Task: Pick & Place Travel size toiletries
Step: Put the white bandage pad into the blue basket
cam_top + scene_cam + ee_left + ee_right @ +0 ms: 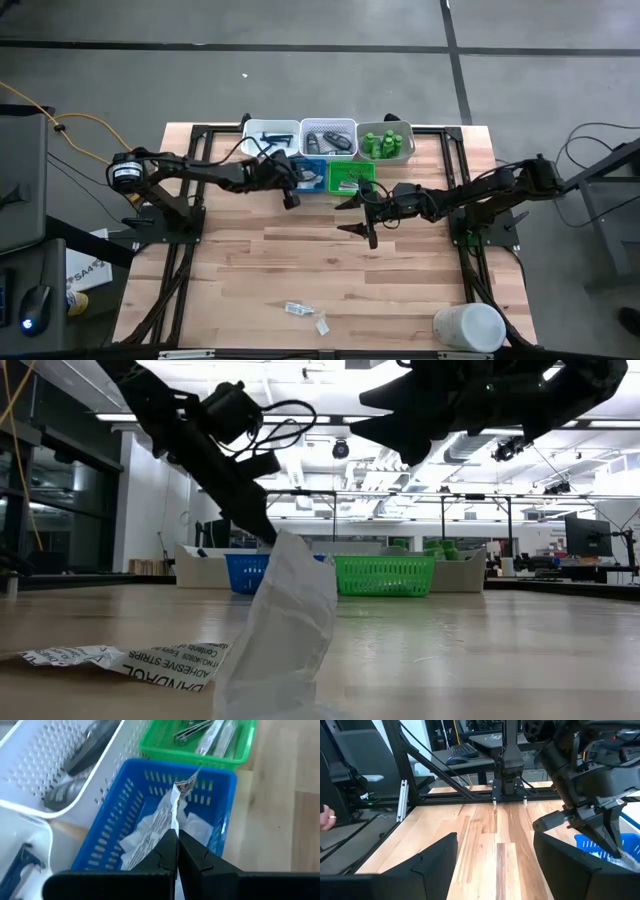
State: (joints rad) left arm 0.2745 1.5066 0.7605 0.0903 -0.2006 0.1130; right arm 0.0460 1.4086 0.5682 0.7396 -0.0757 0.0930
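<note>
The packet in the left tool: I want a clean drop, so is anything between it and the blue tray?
Nothing visible. The left tool holds the packet above the blue tray, which holds only similar white packets.

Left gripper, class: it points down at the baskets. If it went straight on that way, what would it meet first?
Probably the white packets lying in the blue plastic basket; the left gripper, shut on a white printed packet, hangs over them, though depth is unclear.

A wooden bench (300,270) carries five small trays (329,140) at upper centre, two clear packets (305,313) at lower centre, and a white container (468,327) at lower right.
</note>
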